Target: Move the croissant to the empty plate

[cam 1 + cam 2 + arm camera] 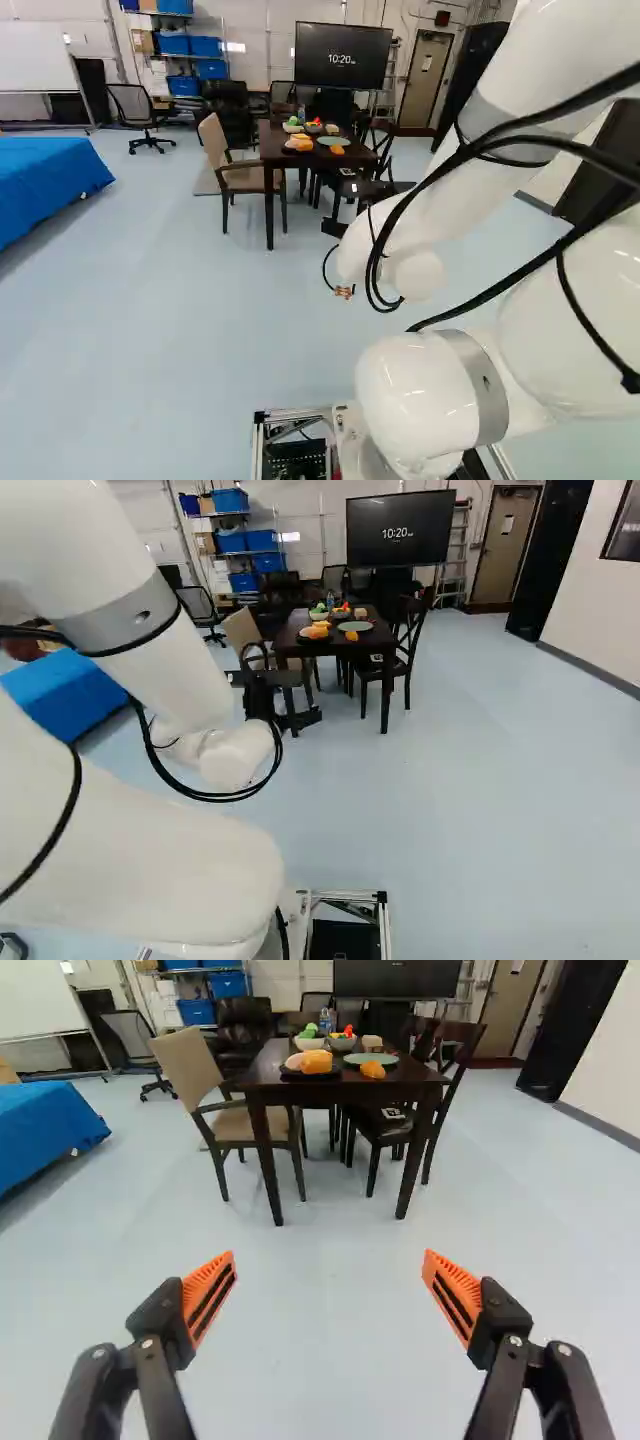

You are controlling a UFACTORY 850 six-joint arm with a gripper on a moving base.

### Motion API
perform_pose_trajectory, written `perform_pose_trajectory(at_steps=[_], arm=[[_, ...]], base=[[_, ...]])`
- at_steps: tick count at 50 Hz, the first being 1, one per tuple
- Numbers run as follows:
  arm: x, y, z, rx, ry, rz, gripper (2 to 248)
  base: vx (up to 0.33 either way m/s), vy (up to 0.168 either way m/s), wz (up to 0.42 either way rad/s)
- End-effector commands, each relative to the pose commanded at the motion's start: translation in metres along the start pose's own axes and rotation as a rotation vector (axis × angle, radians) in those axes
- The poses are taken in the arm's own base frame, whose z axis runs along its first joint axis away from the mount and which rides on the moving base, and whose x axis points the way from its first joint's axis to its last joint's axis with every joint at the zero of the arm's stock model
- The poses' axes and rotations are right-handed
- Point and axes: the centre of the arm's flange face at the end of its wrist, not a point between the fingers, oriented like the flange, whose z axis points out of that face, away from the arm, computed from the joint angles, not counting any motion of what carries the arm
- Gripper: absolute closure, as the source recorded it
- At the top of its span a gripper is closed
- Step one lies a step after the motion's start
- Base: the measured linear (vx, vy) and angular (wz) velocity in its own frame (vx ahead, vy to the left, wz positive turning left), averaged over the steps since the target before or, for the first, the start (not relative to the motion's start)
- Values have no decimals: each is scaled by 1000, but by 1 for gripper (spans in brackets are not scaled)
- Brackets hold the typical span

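Note:
My gripper (303, 720) shows black in the right base view, short of the table. In the wrist view my gripper (330, 1295) stands wide open, nothing between its orange pads. The table is ahead, beyond the fingertips. A dark plate (290, 1077) near its front edge holds orange-yellow, bread-like pieces (316, 1061); which of them is the croissant I cannot tell. Another orange piece (373, 1069) lies just in front of the pale green plate (388, 1059), whose visible surface looks bare.
Two bowls (343, 1044) and a small brown block (372, 1043) stand further back on the dark table (420, 1074). A beige chair (190, 1063) is at its left side, dark chairs (455, 1055) at its right. A blue-covered table (50, 185) stands far left.

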Motion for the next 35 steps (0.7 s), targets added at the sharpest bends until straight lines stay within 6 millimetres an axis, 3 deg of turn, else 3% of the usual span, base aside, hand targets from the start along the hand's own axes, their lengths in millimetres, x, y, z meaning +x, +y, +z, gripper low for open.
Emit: perform_pose_trajectory(at_steps=[35], arm=[[0,0,0,0,0,0,3]], base=[[158,-62,-11]])
